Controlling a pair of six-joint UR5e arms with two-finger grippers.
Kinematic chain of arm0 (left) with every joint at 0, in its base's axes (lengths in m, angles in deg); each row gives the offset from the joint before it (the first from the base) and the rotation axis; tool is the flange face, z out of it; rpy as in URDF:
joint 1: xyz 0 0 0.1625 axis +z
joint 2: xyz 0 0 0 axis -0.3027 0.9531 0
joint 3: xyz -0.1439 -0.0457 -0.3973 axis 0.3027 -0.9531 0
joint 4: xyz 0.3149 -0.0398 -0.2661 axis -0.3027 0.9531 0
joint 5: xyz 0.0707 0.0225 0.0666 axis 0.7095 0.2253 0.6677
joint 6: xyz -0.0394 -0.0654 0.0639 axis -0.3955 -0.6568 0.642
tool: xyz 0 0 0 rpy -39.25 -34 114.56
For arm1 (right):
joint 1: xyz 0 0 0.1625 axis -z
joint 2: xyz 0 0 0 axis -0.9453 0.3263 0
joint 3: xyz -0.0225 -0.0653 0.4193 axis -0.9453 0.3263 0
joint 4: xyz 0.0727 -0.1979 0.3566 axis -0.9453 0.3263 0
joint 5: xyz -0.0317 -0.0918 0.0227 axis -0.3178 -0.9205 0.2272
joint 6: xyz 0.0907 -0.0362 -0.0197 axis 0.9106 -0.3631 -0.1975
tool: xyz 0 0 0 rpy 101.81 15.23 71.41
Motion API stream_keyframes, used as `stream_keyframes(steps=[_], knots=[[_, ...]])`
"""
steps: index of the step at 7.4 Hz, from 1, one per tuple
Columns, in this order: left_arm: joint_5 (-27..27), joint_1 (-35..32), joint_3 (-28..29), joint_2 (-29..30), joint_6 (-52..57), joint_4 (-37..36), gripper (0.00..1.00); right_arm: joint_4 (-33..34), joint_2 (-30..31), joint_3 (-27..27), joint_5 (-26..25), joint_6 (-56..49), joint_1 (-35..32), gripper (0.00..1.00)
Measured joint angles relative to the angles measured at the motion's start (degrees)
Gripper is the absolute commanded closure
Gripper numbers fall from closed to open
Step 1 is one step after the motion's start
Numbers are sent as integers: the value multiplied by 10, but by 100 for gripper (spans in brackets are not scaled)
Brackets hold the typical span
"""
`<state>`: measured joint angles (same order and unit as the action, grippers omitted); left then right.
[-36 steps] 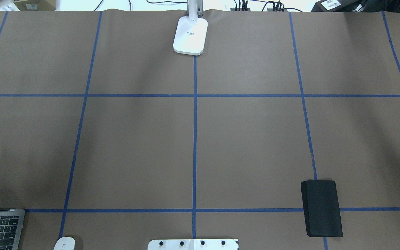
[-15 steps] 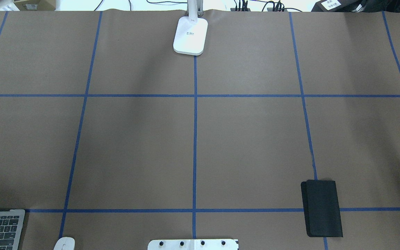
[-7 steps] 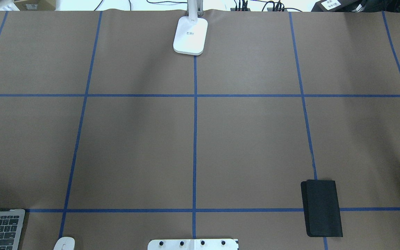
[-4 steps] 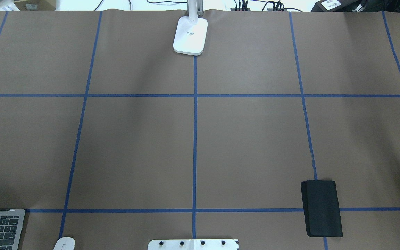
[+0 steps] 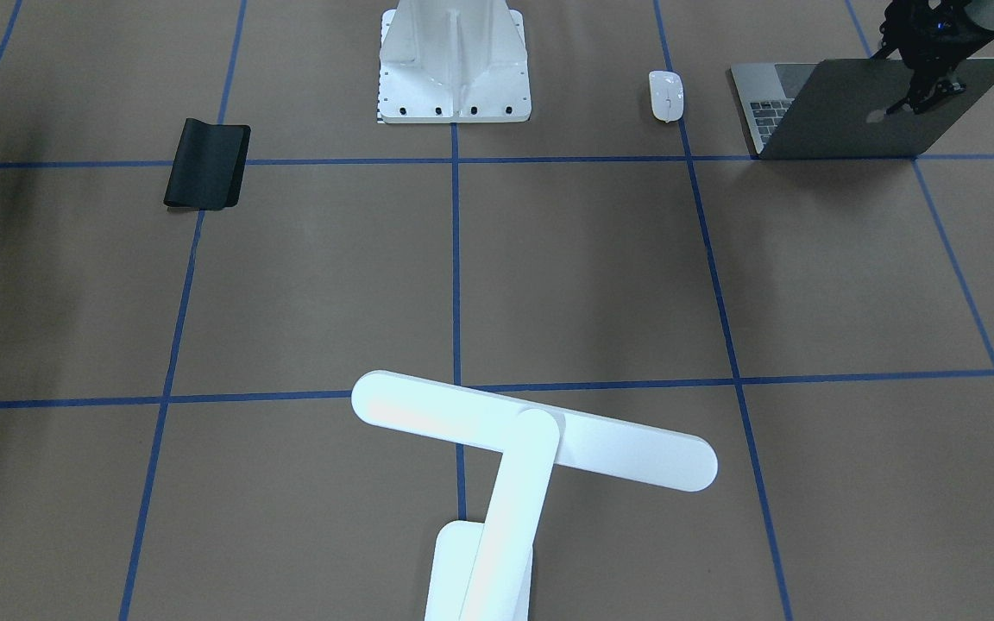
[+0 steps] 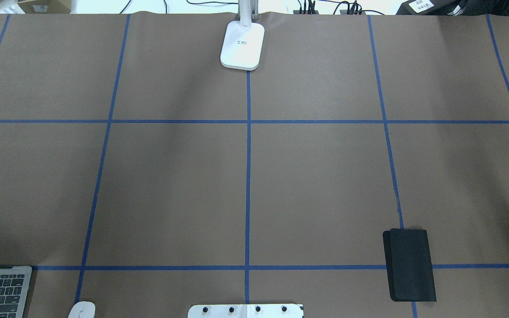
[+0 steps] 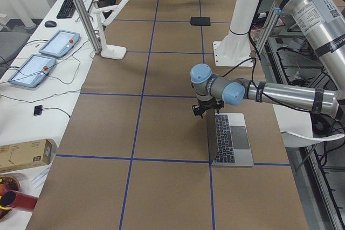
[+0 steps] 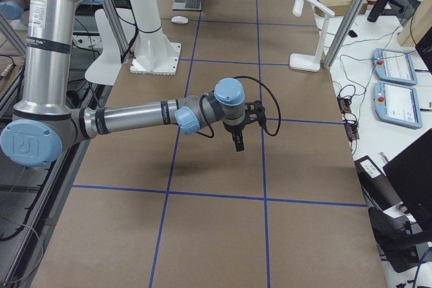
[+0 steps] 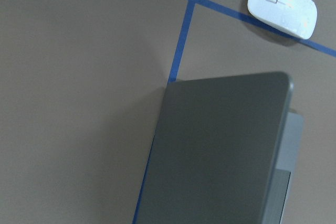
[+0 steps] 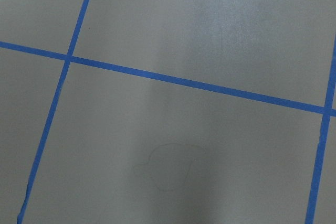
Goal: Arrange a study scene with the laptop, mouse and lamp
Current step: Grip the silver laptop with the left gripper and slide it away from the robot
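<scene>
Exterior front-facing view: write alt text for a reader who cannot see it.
The left gripper is at the lid of the open laptop at top right, the mouse beside it. The lamp stands bottom centre and a black mouse pad lies upper left on the brown table.

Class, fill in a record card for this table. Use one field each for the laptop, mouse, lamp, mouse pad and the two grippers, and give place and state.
Laptop: slim grey metal laptop, lid open, near corner on the robot's left.
Mouse: small white oval mouse, on the table between the laptop and the white bolted pedestal.
Lamp: white desk lamp, standing at the far edge, centre.
Mouse pad: flat black rectangular mouse pad, on the robot's right side.
Left gripper: at the laptop lid's top edge; open or shut unclear.
Right gripper: over the table, away from every item; open or shut unclear.
</scene>
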<state>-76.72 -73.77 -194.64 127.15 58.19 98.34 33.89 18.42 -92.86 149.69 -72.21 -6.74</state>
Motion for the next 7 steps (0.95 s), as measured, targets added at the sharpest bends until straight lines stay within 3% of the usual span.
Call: stream_keyframes(steps=[2, 7], knots=[[1, -8, 0, -1, 4, 1, 59, 0, 0, 1, 0, 0, 0, 0], [28, -25, -1, -7, 53, 1, 82, 0, 1, 2, -1, -1, 0, 0]])
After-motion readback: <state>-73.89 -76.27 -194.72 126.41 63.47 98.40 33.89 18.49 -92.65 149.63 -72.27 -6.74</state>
